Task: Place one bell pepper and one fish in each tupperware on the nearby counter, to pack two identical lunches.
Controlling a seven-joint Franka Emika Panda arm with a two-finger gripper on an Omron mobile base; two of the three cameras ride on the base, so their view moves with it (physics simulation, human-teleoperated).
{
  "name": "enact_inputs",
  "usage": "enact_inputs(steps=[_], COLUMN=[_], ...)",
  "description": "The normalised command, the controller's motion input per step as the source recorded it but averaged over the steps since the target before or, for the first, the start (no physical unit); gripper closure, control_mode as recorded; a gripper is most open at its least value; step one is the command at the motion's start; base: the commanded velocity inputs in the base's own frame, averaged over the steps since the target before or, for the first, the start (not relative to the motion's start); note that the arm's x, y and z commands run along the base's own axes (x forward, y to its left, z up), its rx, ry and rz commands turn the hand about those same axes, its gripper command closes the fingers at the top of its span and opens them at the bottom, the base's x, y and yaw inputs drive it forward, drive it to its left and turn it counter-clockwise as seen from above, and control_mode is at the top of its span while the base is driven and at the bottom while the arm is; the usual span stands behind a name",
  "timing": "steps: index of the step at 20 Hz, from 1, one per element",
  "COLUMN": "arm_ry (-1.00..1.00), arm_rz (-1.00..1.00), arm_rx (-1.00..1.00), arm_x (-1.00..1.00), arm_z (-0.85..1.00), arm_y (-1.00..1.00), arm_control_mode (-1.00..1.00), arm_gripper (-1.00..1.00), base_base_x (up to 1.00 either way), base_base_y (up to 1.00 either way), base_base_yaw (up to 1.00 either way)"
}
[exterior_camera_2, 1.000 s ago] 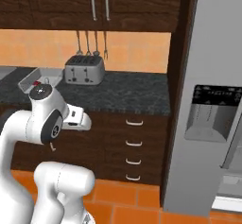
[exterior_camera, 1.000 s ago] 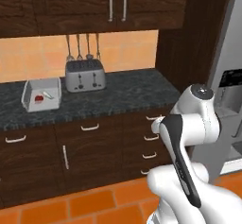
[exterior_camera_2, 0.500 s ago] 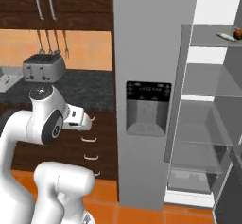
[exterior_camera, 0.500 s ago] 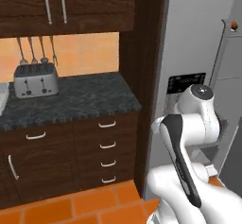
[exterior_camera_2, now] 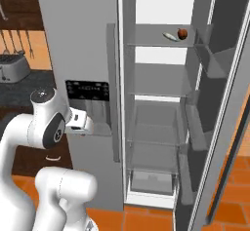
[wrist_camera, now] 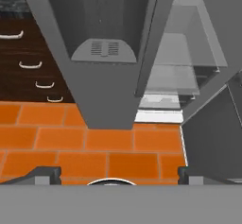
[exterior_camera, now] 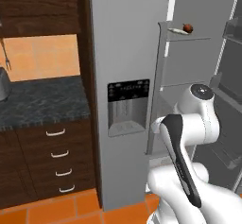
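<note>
Grey fridge [exterior_camera_2: 78,40] stands open ahead of me; a red pepper [exterior_camera_2: 182,33] and a fish [exterior_camera_2: 170,37] lie side by side on its top shelf [exterior_camera_2: 151,42], which I reckon is my pickup spot. Gripper [wrist_camera: 118,173] spread wide, empty, aimed at the floor [wrist_camera: 94,147]. Counter [exterior_camera: 42,102] off to the left

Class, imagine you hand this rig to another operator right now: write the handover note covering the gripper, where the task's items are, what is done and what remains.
Gripper: open, holding nothing, pointing down toward the orange floor tiles in front of the fridge.
Items: one fish and one red bell pepper lie side by side on the top shelf of the open fridge; both also show in the left base view.
Counter: left of the fridge; no tupperware can be seen from here.
Done: base faces the open fridge.
Left: pick up the pepper and fish and carry them to a tupperware on the counter. The tupperware seen earlier on the counter already holds a red item and a white one.
</note>
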Motion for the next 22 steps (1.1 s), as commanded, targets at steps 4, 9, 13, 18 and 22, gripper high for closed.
enact_inputs(steps=[4,9,13,18,22], arm_ry=[0.00,0.00,0.00,0.00,0.00], arm_rz=[0.00,0.00,0.00,0.00,0.00], arm_rx=[0.00,0.00,0.00,0.00,0.00], arm_x=[0.00,0.00,0.00,0.00,0.00], arm_z=[0.00,0.00,0.00,0.00,0.00], arm_y=[0.00,0.00,0.00,0.00,0.00], arm_control_mode=[1.00,1.00,1.00,1.00,1.00], arm_gripper=[-1.00,-1.00,-1.00,-1.00,-1.00], base_base_x=[0.20,0.39,0.54,0.57,0.58], base_base_y=[-0.75,-0.46,-0.24,-0.34,-0.37], base_base_yaw=[0.00,0.00,0.00,-0.01,-0.01])
